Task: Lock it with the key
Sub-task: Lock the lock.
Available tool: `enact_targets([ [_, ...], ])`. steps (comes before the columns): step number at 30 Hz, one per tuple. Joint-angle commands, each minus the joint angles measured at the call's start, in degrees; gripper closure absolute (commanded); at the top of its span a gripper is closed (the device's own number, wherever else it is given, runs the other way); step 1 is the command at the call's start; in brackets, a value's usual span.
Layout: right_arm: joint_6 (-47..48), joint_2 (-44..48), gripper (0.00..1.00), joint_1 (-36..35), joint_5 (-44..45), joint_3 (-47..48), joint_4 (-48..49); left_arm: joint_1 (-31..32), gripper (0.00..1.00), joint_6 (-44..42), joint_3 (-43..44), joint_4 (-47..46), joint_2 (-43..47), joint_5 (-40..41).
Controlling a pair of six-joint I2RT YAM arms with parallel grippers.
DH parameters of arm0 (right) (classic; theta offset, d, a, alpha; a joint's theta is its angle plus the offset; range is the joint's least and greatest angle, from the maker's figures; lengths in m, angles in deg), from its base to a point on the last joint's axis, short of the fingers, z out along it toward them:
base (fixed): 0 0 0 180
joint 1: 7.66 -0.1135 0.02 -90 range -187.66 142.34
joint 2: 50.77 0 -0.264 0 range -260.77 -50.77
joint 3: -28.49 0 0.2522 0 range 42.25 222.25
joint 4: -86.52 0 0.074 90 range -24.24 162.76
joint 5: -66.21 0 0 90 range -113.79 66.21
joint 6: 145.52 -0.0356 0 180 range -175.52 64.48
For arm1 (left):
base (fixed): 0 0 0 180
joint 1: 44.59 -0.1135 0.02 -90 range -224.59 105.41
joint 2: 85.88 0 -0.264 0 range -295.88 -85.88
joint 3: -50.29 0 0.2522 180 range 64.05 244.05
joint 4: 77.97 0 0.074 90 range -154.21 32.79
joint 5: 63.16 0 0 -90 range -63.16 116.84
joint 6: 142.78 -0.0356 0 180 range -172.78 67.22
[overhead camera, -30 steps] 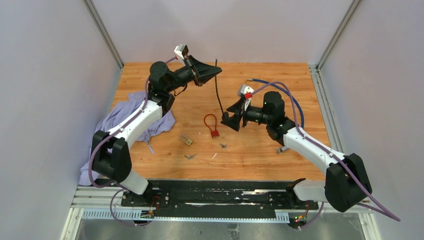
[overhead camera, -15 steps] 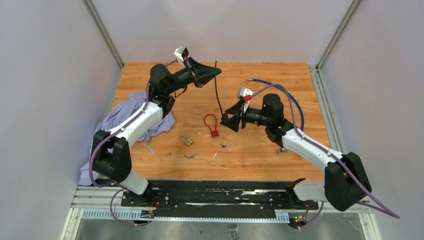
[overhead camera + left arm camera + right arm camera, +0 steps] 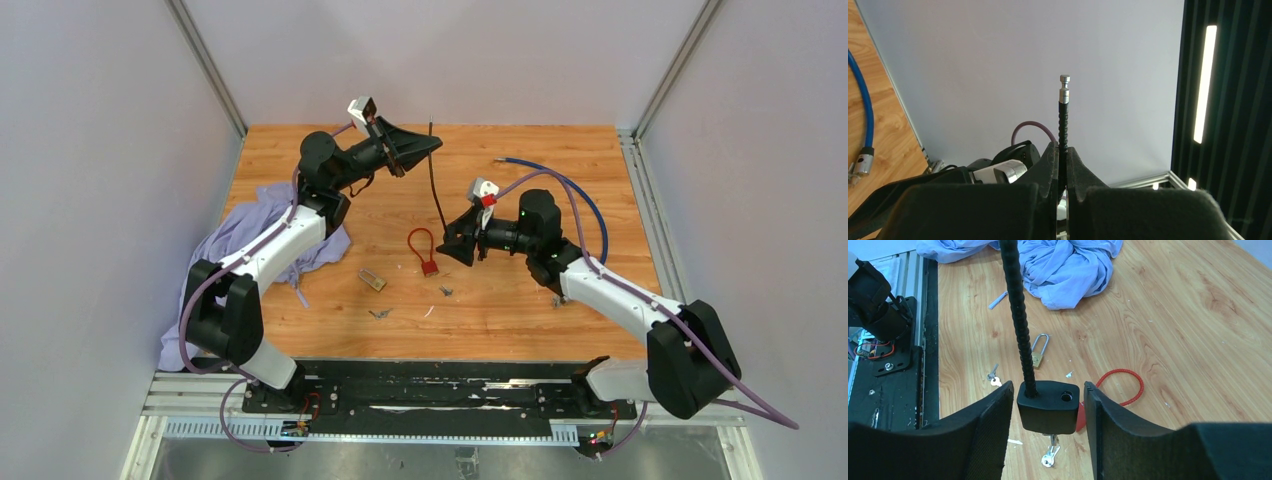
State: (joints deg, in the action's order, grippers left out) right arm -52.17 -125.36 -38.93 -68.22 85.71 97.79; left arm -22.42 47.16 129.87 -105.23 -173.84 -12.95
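My left gripper (image 3: 432,145) is raised at the back and shut on a black ribbed cable (image 3: 434,190). The cable's metal-tipped free end (image 3: 1064,85) sticks up past the left gripper (image 3: 1063,150). The cable hangs down to a black lock body (image 3: 1049,407), which has an empty hole on top. Silver keys lie on the table beyond it. My right gripper (image 3: 1048,390) is open around the lock body, with a gap on each side. In the top view the right gripper (image 3: 447,238) is at the cable's lower end.
A red cable lock (image 3: 424,250) and a brass padlock (image 3: 373,280) lie on the wooden table (image 3: 520,300), with loose keys (image 3: 379,314) nearby. A blue cloth (image 3: 250,250) lies at the left edge. A blue cable (image 3: 570,190) curves behind the right arm.
My right gripper has moved a little left, closing in around the hanging lock body. The left gripper has barely moved and still holds the cable.
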Motion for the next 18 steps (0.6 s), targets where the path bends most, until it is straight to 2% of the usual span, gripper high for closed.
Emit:
enact_targets([
  [1, 1.6, 0.0, 0.49, -0.9, 0.2, 0.5, 0.6, -0.5, 1.00, 1.2, -0.5, -3.4, 1.3, 0.7],
  [11, 4.1, 0.8, 0.72, -0.8, 0.3, 0.9, -1.8, -1.4, 1.00, 1.2, -1.7, -3.4, 1.9, 1.0],
  [15, 7.4, 1.7, 0.90, -0.6, -0.2, 1.2, -4.5, -2.4, 1.00, -0.2, -2.8, -2.0, 2.8, 1.1],
  [17, 10.5, 2.2, 0.94, -0.5, -1.0, 1.8, -8.2, -2.9, 1.00, -5.0, -2.2, 0.8, 3.3, 0.6],
  [18, 12.6, 2.7, 0.97, -0.6, -1.3, 2.2, -10.3, -3.1, 1.00, -9.6, -0.7, 5.3, 3.7, -0.3],
])
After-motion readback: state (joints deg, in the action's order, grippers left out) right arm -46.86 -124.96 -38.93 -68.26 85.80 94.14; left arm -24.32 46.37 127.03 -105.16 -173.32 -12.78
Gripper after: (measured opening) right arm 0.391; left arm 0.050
